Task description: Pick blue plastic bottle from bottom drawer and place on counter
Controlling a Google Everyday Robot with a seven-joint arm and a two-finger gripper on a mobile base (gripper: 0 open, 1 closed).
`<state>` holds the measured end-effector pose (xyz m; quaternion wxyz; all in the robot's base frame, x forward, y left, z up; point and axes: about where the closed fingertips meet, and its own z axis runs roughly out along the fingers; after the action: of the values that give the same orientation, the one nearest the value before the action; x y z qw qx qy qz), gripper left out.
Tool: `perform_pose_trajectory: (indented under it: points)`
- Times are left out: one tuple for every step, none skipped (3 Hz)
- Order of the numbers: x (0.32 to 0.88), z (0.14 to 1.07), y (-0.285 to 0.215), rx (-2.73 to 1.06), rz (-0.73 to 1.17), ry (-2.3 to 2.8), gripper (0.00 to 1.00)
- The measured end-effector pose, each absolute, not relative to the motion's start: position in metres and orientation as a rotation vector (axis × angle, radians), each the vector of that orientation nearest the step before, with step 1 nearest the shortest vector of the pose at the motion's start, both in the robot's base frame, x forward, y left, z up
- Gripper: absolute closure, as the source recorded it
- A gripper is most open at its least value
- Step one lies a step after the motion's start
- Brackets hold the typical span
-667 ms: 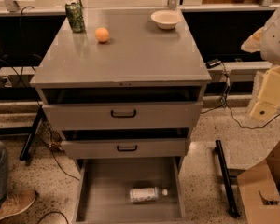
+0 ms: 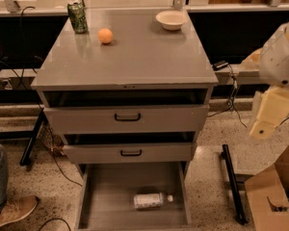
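The blue plastic bottle [image 2: 151,200] lies on its side in the open bottom drawer [image 2: 106,191]. The gripper [image 2: 268,113] hangs well off to the right; it is open.

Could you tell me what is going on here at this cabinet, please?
A one-armed robot is set to fetch the bottle, which lies on its side in the open bottom drawer. Nothing holds it yet. The gripper hangs right of the cabinet, level with the upper drawers, far from the bottle. The counter carries a green can, an orange and a bowl.
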<state>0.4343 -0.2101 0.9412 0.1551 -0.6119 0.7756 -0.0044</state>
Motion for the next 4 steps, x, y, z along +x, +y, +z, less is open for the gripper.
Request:
perform_pose_trajectory:
  points:
    - [0.425, 0.865, -0.192, -1.768, 0.18, 2.178, 0.0]
    - [0.416, 0.785, -0.164, -1.764, 0.351, 2.111, 0.0]
    - [0.416, 0.708, -0.132, -1.686, 0.503, 2.041, 0.0]
    - [0.416, 0.702, -0.134, -1.685, 0.502, 2.041, 0.0]
